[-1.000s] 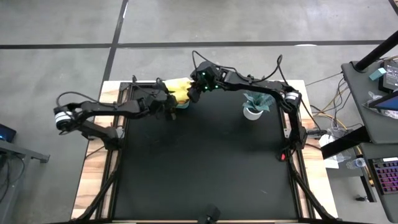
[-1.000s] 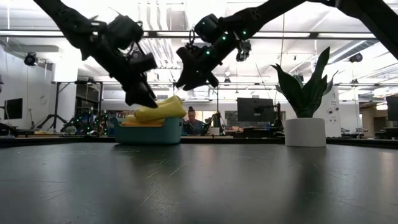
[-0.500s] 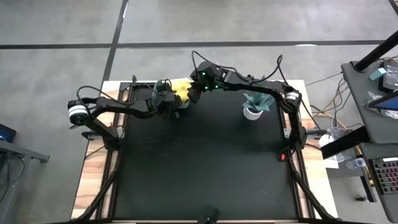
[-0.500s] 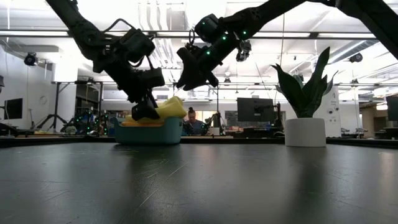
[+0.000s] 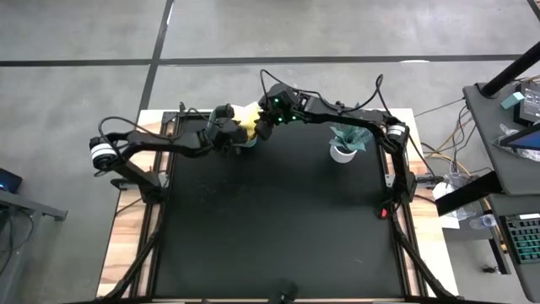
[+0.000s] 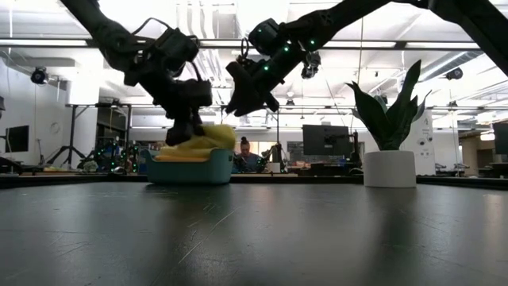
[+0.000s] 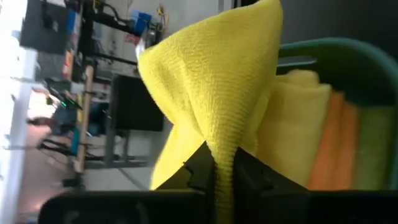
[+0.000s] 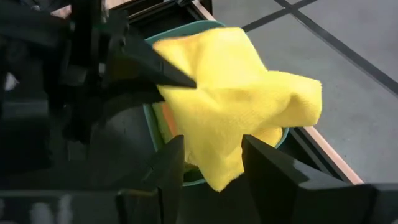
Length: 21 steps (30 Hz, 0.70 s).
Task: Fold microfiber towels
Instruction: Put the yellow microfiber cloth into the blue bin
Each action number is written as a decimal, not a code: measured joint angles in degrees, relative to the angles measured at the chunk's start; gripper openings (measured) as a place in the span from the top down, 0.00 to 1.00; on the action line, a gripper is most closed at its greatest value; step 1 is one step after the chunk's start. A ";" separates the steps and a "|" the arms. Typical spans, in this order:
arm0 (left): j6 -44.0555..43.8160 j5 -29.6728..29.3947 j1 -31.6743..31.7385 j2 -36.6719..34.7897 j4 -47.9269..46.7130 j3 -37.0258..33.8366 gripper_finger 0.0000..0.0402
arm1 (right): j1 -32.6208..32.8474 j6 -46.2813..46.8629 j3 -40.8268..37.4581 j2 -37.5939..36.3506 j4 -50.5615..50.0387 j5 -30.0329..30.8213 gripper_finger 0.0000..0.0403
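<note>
My left hand (image 7: 224, 171) is pinched shut on the top yellow towel (image 7: 217, 81) in the teal bin (image 8: 211, 28) at the desk's far edge — soft, floppy, so grab corners. Right hand (image 8: 211, 165) hovers open — waiting.

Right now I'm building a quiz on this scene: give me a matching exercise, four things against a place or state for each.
Things:
1. left gripper
2. right gripper
3. teal plastic bin
4. white-potted green plant

States:
A. stands alone on the table's right side
B. open, beside the bin
C. pinching the top yellow microfiber towel
D. holds stacked yellow, orange and green towels

Pairs: 1-C, 2-B, 3-D, 4-A
</note>
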 joint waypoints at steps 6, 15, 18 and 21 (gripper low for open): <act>9.53 0.37 3.04 -2.18 -0.09 0.65 0.96 | 0.36 0.05 -0.73 -0.02 -0.12 0.02 0.62; 8.94 15.15 7.33 -5.82 -9.87 0.25 0.98 | 0.51 0.46 -1.89 0.00 0.12 0.01 0.62; 8.82 18.12 7.18 -6.15 -12.86 -0.47 0.98 | 0.51 0.46 -2.05 -0.01 0.17 0.01 0.63; 8.62 16.88 7.22 -6.10 -13.70 -1.20 0.95 | 0.58 0.47 -2.06 -0.01 0.30 0.02 0.63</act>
